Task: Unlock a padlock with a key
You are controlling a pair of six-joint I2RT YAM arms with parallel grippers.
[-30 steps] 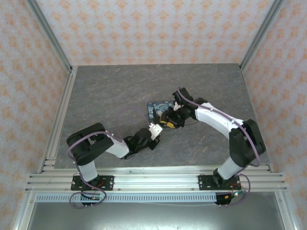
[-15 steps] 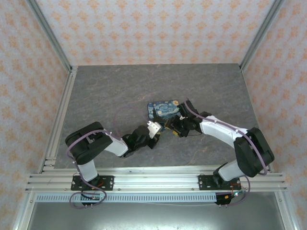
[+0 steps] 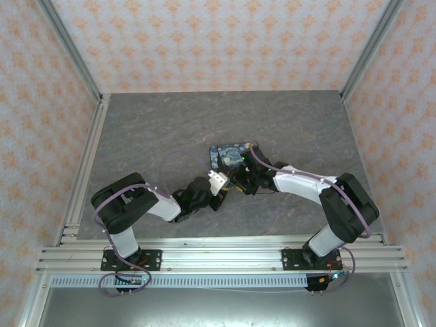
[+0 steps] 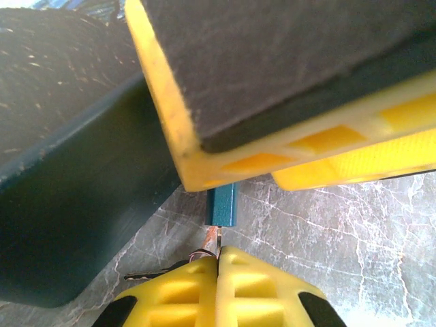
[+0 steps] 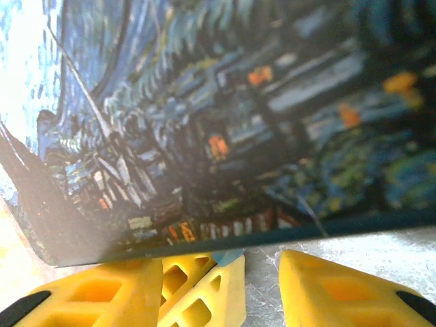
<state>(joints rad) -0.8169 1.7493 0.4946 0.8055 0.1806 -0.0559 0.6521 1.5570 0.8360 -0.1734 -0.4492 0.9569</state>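
Left arm (image 3: 136, 201) reaches in from the near left, wrist low over the grey table (image 3: 150, 129). Left gripper (image 4: 218, 253): fingers clenched flat together, seam tight. The key (image 4: 212, 236) is pinched in that seam, with a short pale golden-tan sliver poking out past the fingertips.

Key points straight at the padlock (image 4: 222, 204), which sits just ahead of the left fingertips. Key tip reaches the padlock's lower end; cannot tell whether it has entered the body. Padlock is teal, small and upright, its top hidden behind a yellow finger of the other gripper. It sits close against the near wall of the dark blue tin (image 3: 228, 153), which bears a starry-night print.

Right gripper (image 3: 240, 178) meets the left one head-on at the tin's near edge. In its wrist view its two yellow fingers stand apart, and the left gripper's closed fingertips and a teal sliver of padlock lie between them. Cannot tell whether either right finger touches the padlock.

Right arm (image 3: 306, 185) stretches in low from the near right.
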